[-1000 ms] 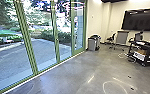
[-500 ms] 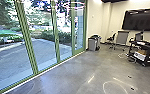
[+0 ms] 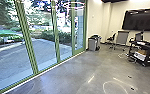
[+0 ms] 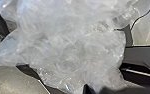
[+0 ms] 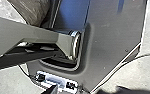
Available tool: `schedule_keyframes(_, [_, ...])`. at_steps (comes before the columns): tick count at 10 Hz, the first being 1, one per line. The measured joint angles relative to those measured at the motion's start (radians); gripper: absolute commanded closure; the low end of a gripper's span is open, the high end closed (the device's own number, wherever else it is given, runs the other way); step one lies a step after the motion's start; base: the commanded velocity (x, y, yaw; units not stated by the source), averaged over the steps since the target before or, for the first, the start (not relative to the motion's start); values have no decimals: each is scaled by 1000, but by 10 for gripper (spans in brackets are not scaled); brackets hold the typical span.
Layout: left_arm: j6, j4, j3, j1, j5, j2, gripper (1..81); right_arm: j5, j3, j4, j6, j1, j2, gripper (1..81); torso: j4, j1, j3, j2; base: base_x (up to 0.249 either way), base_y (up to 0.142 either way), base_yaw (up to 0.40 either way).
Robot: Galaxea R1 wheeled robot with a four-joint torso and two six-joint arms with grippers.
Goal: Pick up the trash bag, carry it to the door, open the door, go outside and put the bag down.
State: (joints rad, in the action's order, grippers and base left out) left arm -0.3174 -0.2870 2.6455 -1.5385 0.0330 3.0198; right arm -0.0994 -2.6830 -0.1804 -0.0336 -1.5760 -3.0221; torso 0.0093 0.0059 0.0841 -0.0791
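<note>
See a crumpled, see-through trash bag (image 4: 71, 47) spread close by the tips of the left gripper (image 4: 87, 89); cannot tell whether clenched on it or merely beside it. Cannot tell either for the right gripper (image 5: 52, 89), released or clenched. Well apart from both grippers' fingers, find green-framed glass panels (image 3: 27, 40) ahead to the left, a grey bin (image 3: 92, 44) beyond, and a black cart (image 3: 149, 60) ahead to the right.

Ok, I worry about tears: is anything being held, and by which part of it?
The bag shows large in the left wrist view, but whether or where it is gripped cannot be told.
</note>
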Motion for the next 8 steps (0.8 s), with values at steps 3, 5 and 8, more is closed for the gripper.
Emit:
schedule_keyframes(3, [0, 0, 0, -10, 0, 0, 811, -4, 0, 0, 0, -6, 0, 10, 0, -2, 0, -1, 104, 0, 0])
schedule_keyframes(5, [0, 1, 0, 1, -3, 0, 811, 2, -2, 0, 0, 8, 0, 10, 0, -1, 0, -1, 120, 0, 0])
schedule_keyframes(8, [0, 1, 0, -3, -3, 0, 811, 0, -3, 0, 0, 3, 0, 10, 0, -1, 0, 0, 130, 0, 0])
